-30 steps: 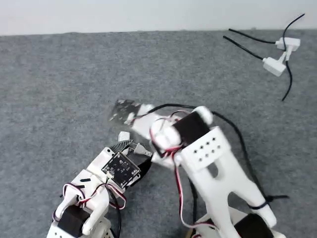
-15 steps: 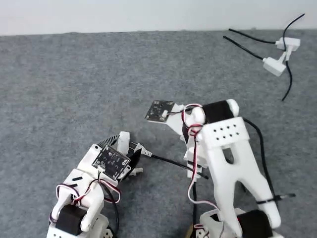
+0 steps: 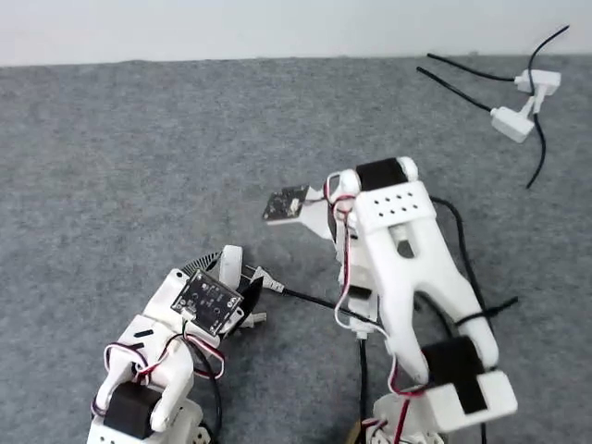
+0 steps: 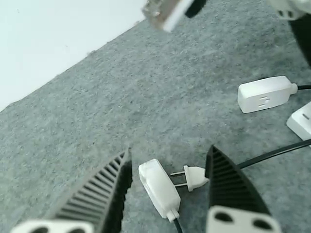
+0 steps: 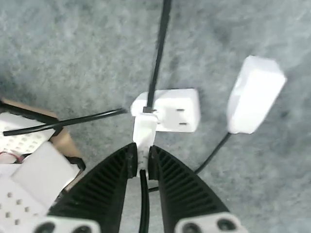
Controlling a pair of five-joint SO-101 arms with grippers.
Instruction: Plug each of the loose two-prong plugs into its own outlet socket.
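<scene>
The plug [image 5: 145,132] is white and pinched hard in the right pincer [image 5: 141,150], which is clenched on its body with a black cord trailing out behind. Its front end overlaps in view the edge of a white socket [image 5: 171,110] lying on the table, two slots showing on the face turned upward. The prongs are hidden, so I can't tell whether they've gone in anywhere.

My read is that this first insertion is the step in hand, at the lining-up stage. The next move calls for squaring the prongs to a pair of slots, then a straight push. That socket is loose and looks light, so it may well skid away unless braced. A second white block [image 5: 255,94] lies just beside it on its own cord.

Over to the left pincer [image 4: 169,153], which is released, spread wide and low over the table. It straddles the second plug [image 4: 194,178] and the second socket [image 4: 156,188], near and left of centre. Those prongs reach the socket but bare metal shows, so I judge it not seated.

Far right, well apart, two more white pieces [image 3: 511,122] lie together with black cords. Everything not held rests on a grey, felt-like table [image 3: 111,166], with a plain pale wall [image 3: 185,28] behind.
</scene>
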